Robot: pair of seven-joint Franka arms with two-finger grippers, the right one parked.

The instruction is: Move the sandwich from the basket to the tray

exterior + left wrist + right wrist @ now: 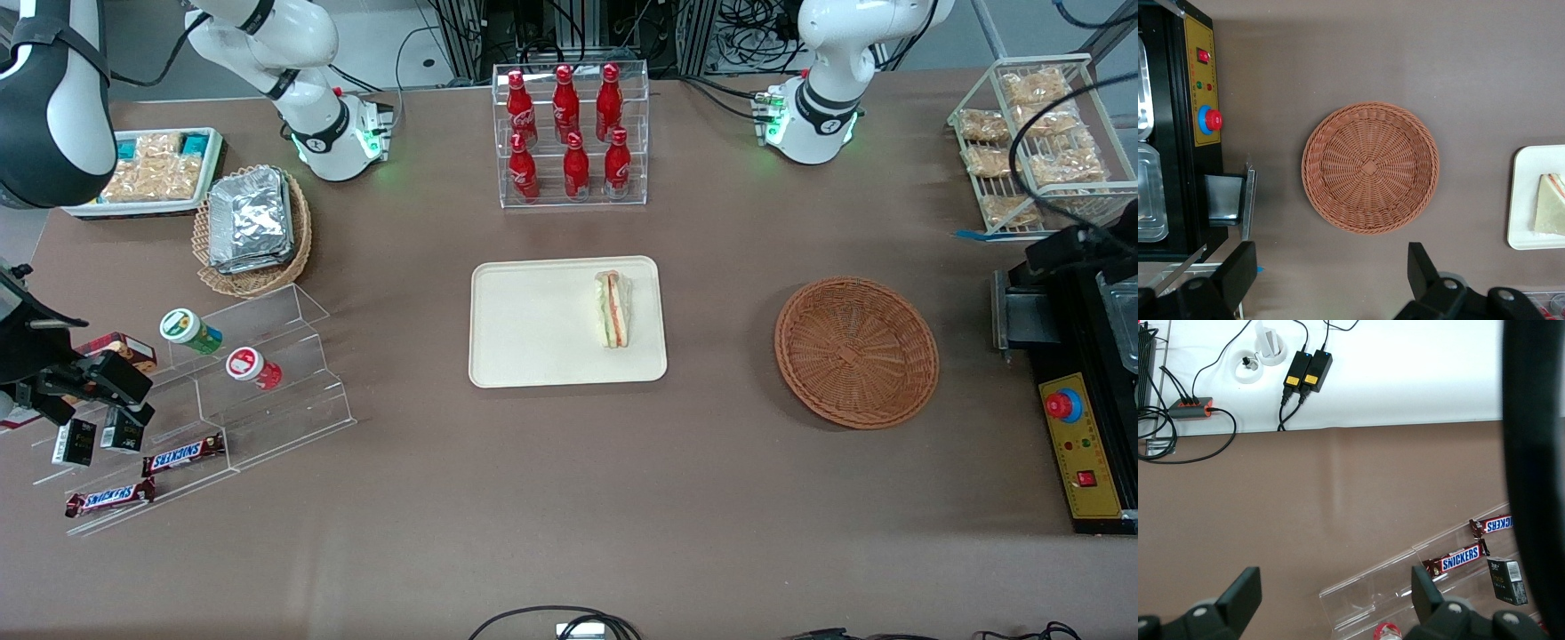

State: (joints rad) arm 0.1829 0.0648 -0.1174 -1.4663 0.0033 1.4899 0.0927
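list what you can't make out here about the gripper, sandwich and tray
- Gripper: open above the basket in the left wrist view; the front view shows only part of it, at the right edge.
- Sandwich and tray: cut off by the left wrist view's edge.
- Sandwich wrapping: too small in front view.

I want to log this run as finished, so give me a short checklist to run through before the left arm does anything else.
1. Sandwich on the tray: ok, it lies inside the rim, toward the basket's end.
2. Basket emptied: ok, only bare weave shows in the front and left wrist views.
3. Gripper free of load: ok, fingers spread apart, nothing between them.
4. Gripper clear of the tray: ok, it hangs above the table beside the basket.
5. Sandwich wrapping intact: cannot tell.
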